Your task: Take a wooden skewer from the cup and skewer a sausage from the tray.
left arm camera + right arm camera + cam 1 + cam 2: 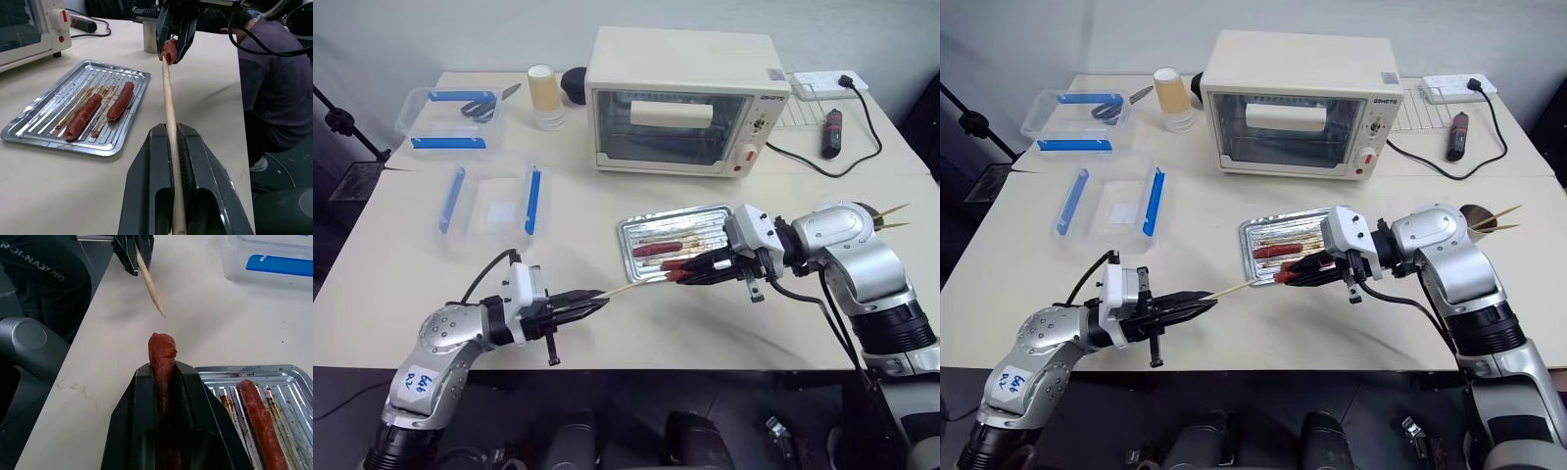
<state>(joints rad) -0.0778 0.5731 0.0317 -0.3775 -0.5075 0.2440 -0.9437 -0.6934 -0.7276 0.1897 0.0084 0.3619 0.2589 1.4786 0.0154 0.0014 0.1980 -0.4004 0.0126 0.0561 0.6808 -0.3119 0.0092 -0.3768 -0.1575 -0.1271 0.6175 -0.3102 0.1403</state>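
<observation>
Skewer pick done: left gripper [592, 305] clamped on wooden skewer [619, 290]. Right gripper [697, 266] pinched sausage [161, 348], lifted beside tray [631, 257]. Tip near sausage end, gap remained. Actual piercing left, looked tricky tbh.

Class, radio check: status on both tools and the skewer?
Left tool shut on wooden skewer. Right tool shut on sausage. Skewer tip short of sausage, gap clear.

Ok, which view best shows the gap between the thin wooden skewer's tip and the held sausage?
Right wrist view: thin pale wooden skewer tip stops short of the glossy reddish-brown sausage. Left wrist view looks along the stick, hiding the gap; eye views show them small.
</observation>
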